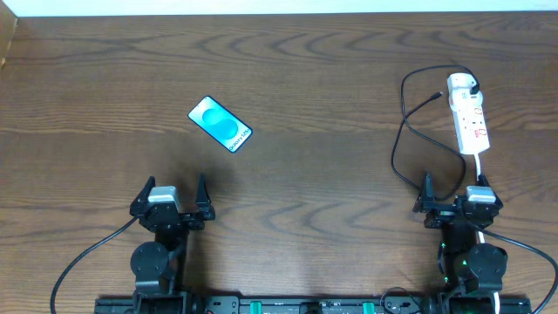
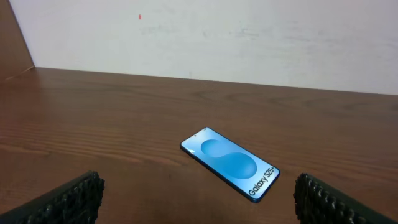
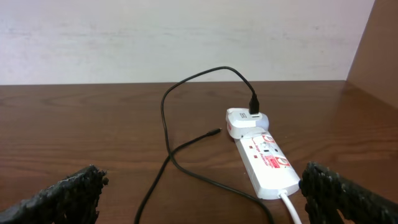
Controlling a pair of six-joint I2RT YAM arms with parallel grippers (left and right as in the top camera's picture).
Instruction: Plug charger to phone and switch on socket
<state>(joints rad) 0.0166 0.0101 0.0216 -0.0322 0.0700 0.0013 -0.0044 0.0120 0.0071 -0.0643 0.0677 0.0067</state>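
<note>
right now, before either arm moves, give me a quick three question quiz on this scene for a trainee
1. Which sits nearer the phone: the left gripper or the right gripper?
2. True or false: the charger's connector tip is plugged into the phone.
3. The charger's white plug head sits: A) in the socket's end farther from the arms; B) beside the phone; C) in the left gripper.

Key: 1 left gripper. 2 false, the connector tip lies loose near the socket. 3 A.
</note>
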